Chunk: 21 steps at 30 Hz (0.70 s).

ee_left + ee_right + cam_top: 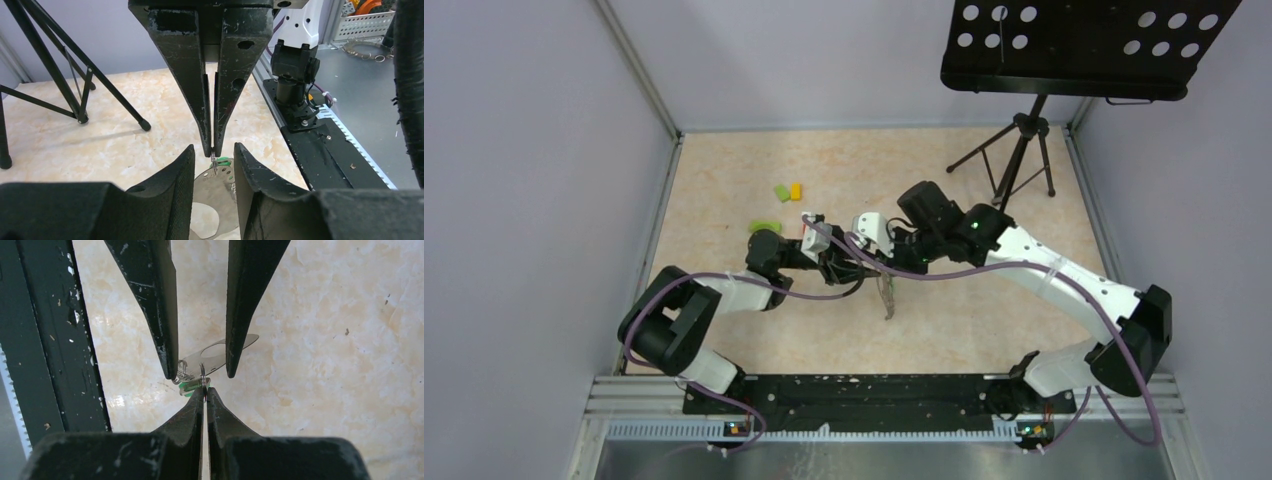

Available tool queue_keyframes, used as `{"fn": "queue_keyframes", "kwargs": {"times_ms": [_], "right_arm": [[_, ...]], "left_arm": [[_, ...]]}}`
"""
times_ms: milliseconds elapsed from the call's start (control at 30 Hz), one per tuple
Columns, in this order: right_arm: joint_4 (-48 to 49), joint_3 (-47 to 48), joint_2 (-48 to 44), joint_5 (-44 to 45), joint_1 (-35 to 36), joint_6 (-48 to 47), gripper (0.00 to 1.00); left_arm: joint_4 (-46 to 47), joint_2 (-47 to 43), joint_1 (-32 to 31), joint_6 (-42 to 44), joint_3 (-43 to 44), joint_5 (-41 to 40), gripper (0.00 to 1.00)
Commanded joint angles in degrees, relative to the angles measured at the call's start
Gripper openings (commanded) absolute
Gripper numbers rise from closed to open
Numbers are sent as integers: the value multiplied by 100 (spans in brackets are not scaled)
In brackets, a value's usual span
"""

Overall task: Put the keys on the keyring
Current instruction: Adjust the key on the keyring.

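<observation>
L gripper [201,369] half open astride the keys [218,353], gripping nothing; R gripper [212,149] pinched tight on their thin wire loop [202,371], mid table [984,330].
Best approach, I reckon: hold R steady, close L gently on the flat silver key by the green tag [191,387] so it can't swing. Can't make out the keyring for sure. Small blocks [781,193] back left, close together. Purple cable [944,272] hangs near the fingers, a snag risk. Tripod stand [1024,150] back right, no obstacle.

Blk tripod stand [1022,150] w/ perforated tray [1084,45] at far-right of marbled tabletop [984,330]. Green block [781,193] just beside orange block [795,190]; 2nd green block [764,226] nearby.
</observation>
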Motion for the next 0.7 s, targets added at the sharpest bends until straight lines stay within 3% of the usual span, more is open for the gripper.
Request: {"fn": "queue_keyframes", "kwargs": {"times_ms": [0, 667], "right_arm": [[-46, 381, -12, 17, 95, 14, 0], [25, 394, -38, -98, 98, 67, 0]], "left_arm": [[96, 0, -43, 117, 52, -122, 38], [330, 249, -151, -5, 68, -118, 29]]}}
